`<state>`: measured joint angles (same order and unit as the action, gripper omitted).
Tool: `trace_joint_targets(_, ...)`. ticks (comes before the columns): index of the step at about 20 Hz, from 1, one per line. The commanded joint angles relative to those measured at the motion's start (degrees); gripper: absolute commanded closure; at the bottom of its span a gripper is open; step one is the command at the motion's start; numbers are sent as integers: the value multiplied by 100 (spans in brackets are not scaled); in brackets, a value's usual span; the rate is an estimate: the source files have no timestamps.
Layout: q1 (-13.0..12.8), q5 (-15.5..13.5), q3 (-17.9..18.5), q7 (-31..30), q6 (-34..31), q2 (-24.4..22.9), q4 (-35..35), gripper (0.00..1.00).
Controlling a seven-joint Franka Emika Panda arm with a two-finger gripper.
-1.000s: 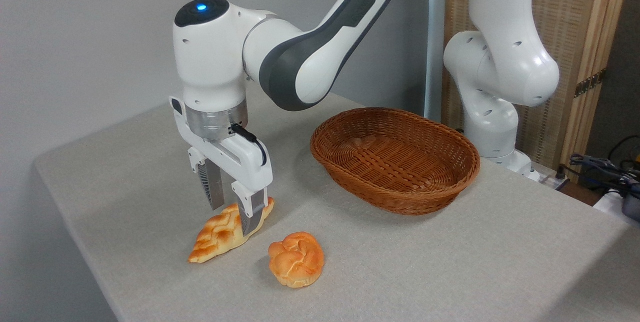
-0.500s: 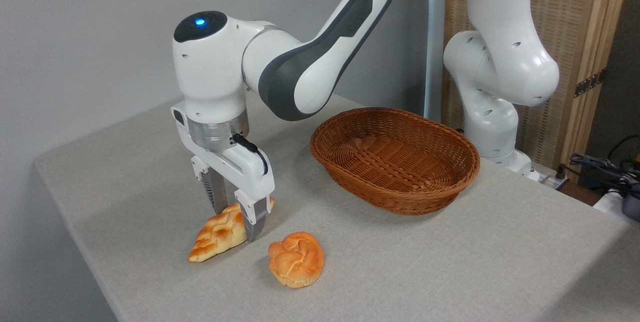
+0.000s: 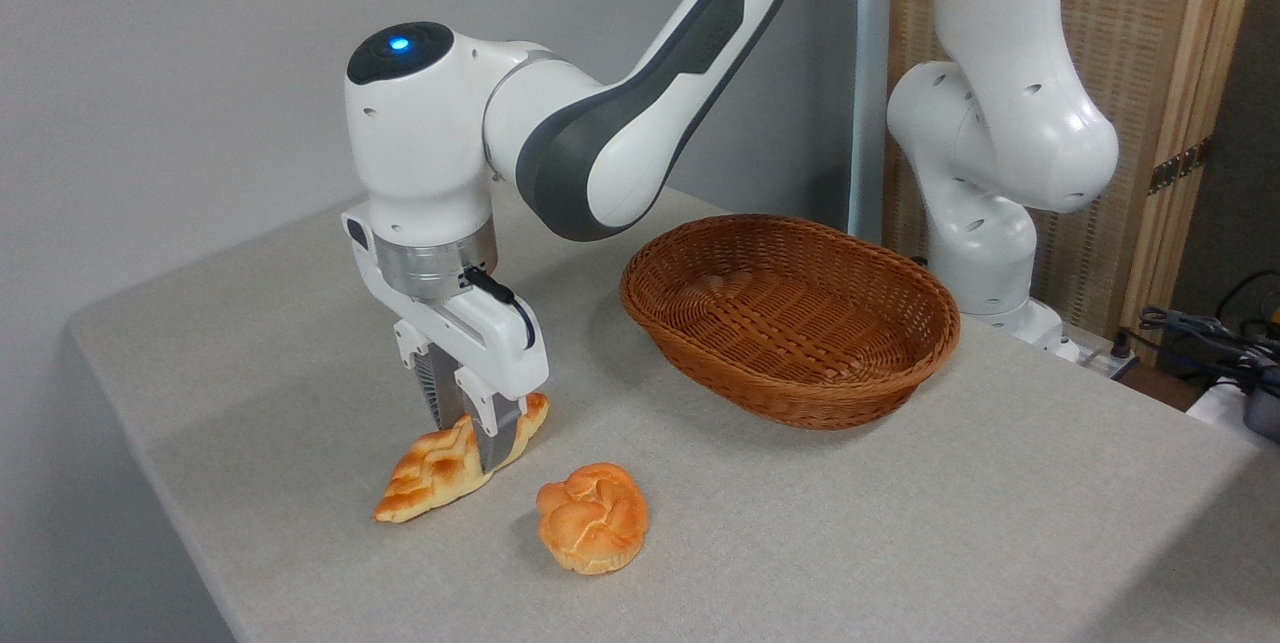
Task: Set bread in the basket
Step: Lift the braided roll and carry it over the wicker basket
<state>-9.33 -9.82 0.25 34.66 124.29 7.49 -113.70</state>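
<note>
The bread (image 3: 428, 475), a long braided golden loaf, lies on the grey table at the front left, its pointed end towards the table's near edge. My gripper (image 3: 468, 435) reaches straight down over the loaf's middle, and its two fingers straddle the loaf, closing but not yet shut on it. The loaf still rests on the tabletop. The basket (image 3: 800, 401), an oval reddish-brown wicker one, stands to the right and farther back with nothing inside.
A round knotted orange bun (image 3: 592, 517) sits just right of the loaf, close to the gripper. The arm's white base (image 3: 985, 253) stands behind the basket. Cables (image 3: 1215, 338) lie off the table's right end. The table's left edge (image 3: 150, 483) is close to the loaf.
The gripper came down around the loaf and its fingers began closing in from a wide stance towards the loaf's sides. Loaf, bun and basket stayed in place.
</note>
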Motion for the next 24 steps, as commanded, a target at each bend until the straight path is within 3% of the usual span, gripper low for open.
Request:
trace_joint_targets(1,10,-64,-16,-3,104,7,-38,59)
trace_joint_targets(6,10,-82,-7,-11,8,-80,24,59)
trace_joint_targets(11,10,-99,19,24,-974,-624,147,58)
trace_joint_targets(15,27,-91,81,409,-2020,-1274,147,58)
trace_joint_targets(20,132,119,160,928,-3339,-2082,-37,57)
trace_joint_targets(24,256,173,151,1052,-3464,-3356,-1116,55)
